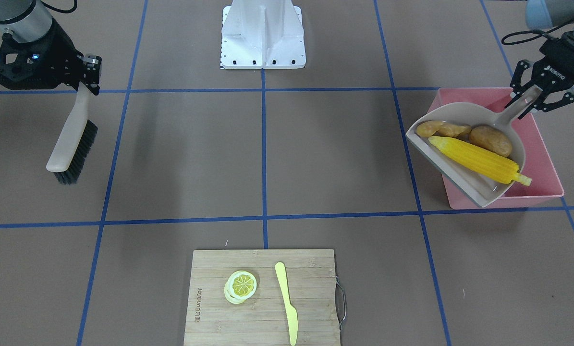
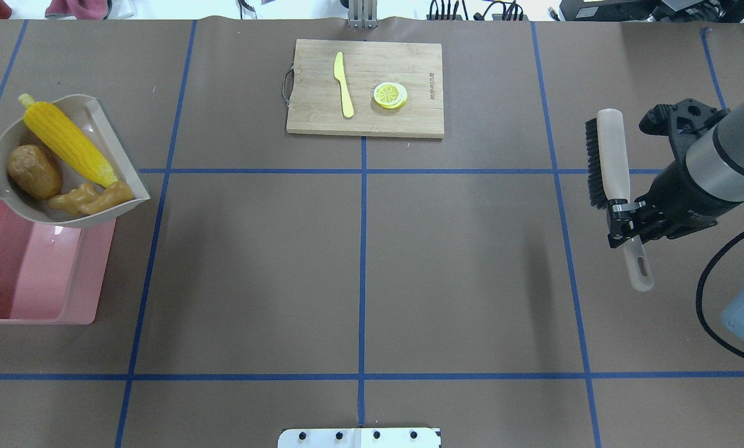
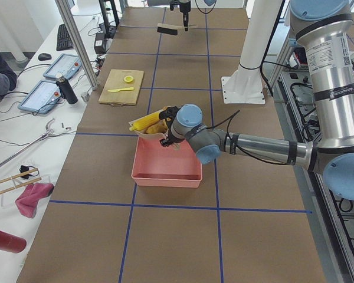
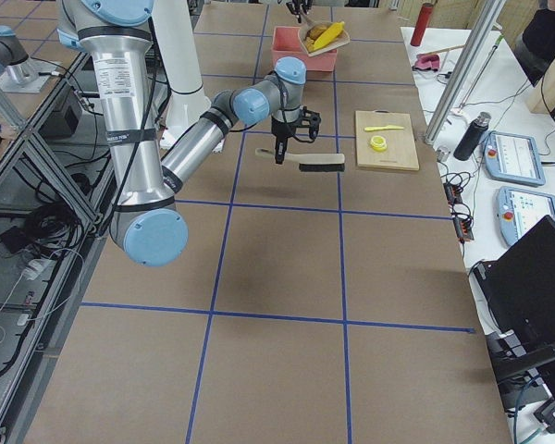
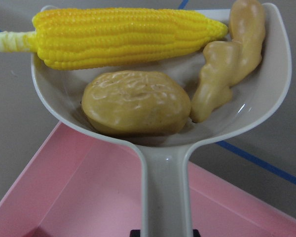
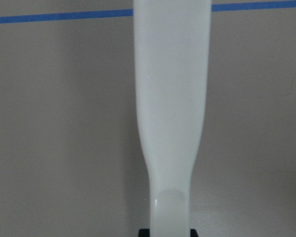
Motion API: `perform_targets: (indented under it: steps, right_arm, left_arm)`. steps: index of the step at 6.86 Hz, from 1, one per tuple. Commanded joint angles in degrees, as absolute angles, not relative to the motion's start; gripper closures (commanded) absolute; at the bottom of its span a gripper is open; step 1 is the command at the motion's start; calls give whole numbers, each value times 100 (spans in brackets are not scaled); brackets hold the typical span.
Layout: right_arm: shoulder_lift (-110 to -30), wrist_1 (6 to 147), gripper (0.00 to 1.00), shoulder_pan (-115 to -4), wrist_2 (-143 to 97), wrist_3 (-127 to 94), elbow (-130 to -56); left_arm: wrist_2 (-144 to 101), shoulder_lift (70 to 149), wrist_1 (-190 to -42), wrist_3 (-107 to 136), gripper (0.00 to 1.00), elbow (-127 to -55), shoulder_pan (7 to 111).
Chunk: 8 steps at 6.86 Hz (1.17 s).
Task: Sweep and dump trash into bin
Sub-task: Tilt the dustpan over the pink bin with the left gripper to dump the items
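Bin [image 1: 541, 158]: partly under the dustpan [image 1: 455, 168].
Dustpan: left gripper [image 1: 531, 101] clamps its handle; mouth overhangs the rim.
Brush [image 2: 609, 155]: right gripper [image 2: 627, 214] clamps its handle.
Trash: corn [image 1: 474, 158], potato [image 1: 491, 140], ginger [image 1: 443, 129] in dustpan.
Risk: tipping here could spill corn outside.

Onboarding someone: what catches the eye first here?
The eye lands on the beige plastic dustpan, held by the left arm's jaws over one end of the pink rectangular plastic tub and loaded with a yellow corn cob, brown oval potato and tan knobbly ginger root. At the opposite end, the right arm's jaws hold a beige-handled black-bristled brush aloft.
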<state>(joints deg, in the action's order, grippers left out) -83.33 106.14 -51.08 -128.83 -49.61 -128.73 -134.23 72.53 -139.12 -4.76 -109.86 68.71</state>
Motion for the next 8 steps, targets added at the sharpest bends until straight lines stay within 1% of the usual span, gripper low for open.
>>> perform_targets:
  steps: [1,2,3,4,5,6,7,8]
  right_arm:
    - [-8760,10600,100,-5588,-13576,-4431,-12692]
    - [-9111,10547,100,-5642,-13562,-4203,-12691]
    - [-9201,10390,100,-5677,-13570,-3905,-12256]
    - [-9280,9867,100,-5678,-13605,-3833,-11878]
    - [-9568,9731,100,-5678,-13518,-3719,-11883]
    - [-9850,9677,100,-5686,-13439,-2996,-11735]
    - [-9905,9651,100,-5678,-13238,-2901,-11542]
    - [-9879,9650,100,-5669,-13123,-2752,-11331]
  left_arm:
    - [-13701,6394,-14218,-536,98,-11101,7328]
    - [-13728,5920,-14525,-536,97,-11118,7330]
    - [-13972,5645,-14650,-562,97,-11092,7347]
    - [-13992,5364,-14730,-589,97,-11066,7391]
    - [-13992,5292,-14748,-589,97,-11048,7426]
    - [-14001,5213,-14722,-711,97,-11065,7627]
    - [-14062,4933,-14713,-1034,96,-11092,7829]
    - [-14071,4905,-14600,-1107,96,-11100,7970]
